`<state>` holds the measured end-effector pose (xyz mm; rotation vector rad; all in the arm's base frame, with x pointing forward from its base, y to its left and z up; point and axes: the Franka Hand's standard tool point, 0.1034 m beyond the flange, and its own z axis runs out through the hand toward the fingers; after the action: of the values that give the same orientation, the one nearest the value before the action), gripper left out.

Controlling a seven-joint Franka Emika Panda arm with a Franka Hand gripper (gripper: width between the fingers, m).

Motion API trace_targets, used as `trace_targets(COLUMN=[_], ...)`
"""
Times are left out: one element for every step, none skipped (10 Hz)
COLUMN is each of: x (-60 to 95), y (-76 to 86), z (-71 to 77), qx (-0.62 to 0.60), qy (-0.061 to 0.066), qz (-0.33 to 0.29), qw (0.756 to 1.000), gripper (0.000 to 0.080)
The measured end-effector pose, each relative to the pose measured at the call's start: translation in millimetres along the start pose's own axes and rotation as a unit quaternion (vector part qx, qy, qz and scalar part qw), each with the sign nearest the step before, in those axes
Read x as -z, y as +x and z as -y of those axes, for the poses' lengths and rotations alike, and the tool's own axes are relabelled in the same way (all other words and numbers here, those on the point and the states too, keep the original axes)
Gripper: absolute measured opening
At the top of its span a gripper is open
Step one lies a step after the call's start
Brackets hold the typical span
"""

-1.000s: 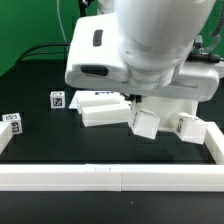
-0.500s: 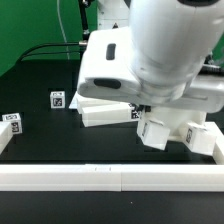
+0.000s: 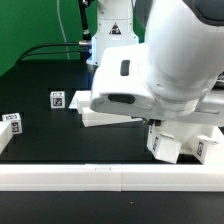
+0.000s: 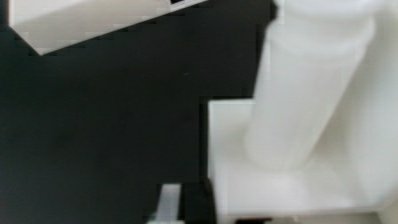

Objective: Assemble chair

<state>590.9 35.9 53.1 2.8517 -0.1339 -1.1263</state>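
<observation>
Half a second on, shifting the boxy white plastic tagged chair part (image 3: 170,143) further toward the exterior view's right, near the long plain white rail (image 3: 100,178), gripper clenched tight, hidden beneath the arm (image 3: 170,70), likely bracing it for assembly.

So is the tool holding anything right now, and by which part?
Most likely the chair part, but where it is gripped cannot be told. The tool is shut but hidden behind the arm. A tagged white chair part sits right beneath it, and no grip shows in either view.

Arm (image 3: 165,70) swinging toward exterior view's right, looming larger; chair part (image 3: 168,142) beneath shifts right too, nearer front rail (image 3: 80,178), less tilted.
</observation>
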Motion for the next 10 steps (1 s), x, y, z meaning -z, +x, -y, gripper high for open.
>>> trace_targets(x=[-0.1,0.0,-0.1,-0.1,-0.2,0.2,4.4,10.7,21.8,36.0], y=[1.0,1.1,1.3,1.5,1.6,2.1,7.6,2.8,7.5,16.3], z=[-0.7,-1.5,-2.5,-3.3,-3.9,-4.3,-4.4,-13.7,-20.6,-24.9], qx=[0.003,0.002,0.001,0.0,0.0,-0.001,-0.001,-0.006,-0.011,-0.013], qy=[0.0,0.0,0.001,0.001,0.001,0.002,0.003,0.005,0.012,0.017], qz=[-0.002,-0.002,-0.002,-0.002,-0.002,-0.003,-0.02,-0.01,-0.031,-0.071], qw=[1.0,1.0,1.0,1.0,1.0,1.0,1.0,1.0,0.999,0.997], gripper=[0.0029,0.0029,0.0029,0.023,0.043,0.043,0.0564,0.0623,0.0623,0.0644])
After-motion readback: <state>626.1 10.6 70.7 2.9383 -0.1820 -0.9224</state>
